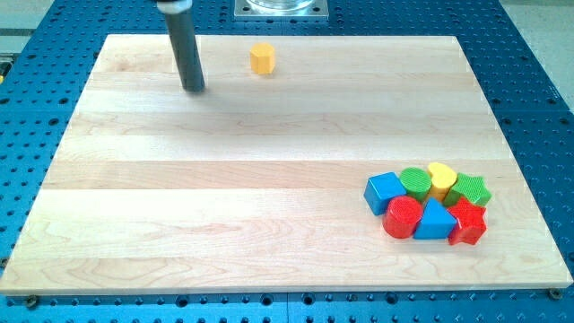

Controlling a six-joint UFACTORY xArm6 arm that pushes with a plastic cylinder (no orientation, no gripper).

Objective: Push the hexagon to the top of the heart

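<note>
Wood board [224,179] on blue pegboard [529,81]; my tip [194,89] left of yellow hexagon [262,59]; no pincer.

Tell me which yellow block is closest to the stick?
The yellow hexagon, alone near the view's top, just right of my tip. The yellow heart sits far away in the bottom-right cluster.

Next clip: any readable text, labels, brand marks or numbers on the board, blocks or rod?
None. No text shows on the wooden board, the yellow hexagon, the cluster of blocks around the yellow heart, or the rod ending at my tip, left of the hexagon.
</note>
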